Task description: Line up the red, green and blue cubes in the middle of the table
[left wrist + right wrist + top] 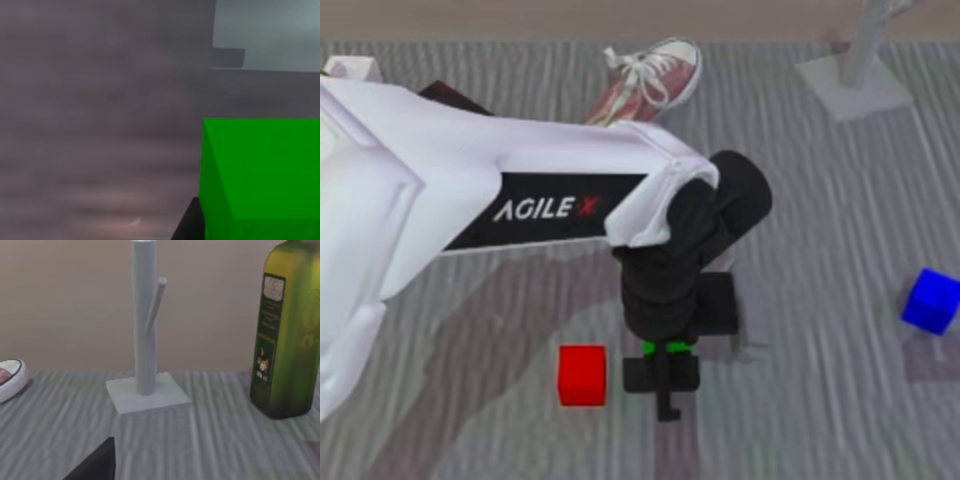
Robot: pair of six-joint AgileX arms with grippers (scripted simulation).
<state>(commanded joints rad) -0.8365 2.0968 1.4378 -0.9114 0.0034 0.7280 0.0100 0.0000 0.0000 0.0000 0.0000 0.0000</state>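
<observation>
At lower centre of the top view, the left end effector (661, 372) pinches the green cube (663, 348) just right of the red cube (582, 375) on the worktop (820, 400), blue cube (931, 300) far right.

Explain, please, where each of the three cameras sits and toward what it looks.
Top view: above the table, looking down; shows the left arm, its left gripper over the green cube, beside the red cube; blue cube at right.
Left wrist view: on the left arm, close against the green cube.
Right wrist view: on the right arm, looking level at a grey stand and olive oil bottle; a dark finger shows.
Shared: green cube; sneaker and stand.
</observation>
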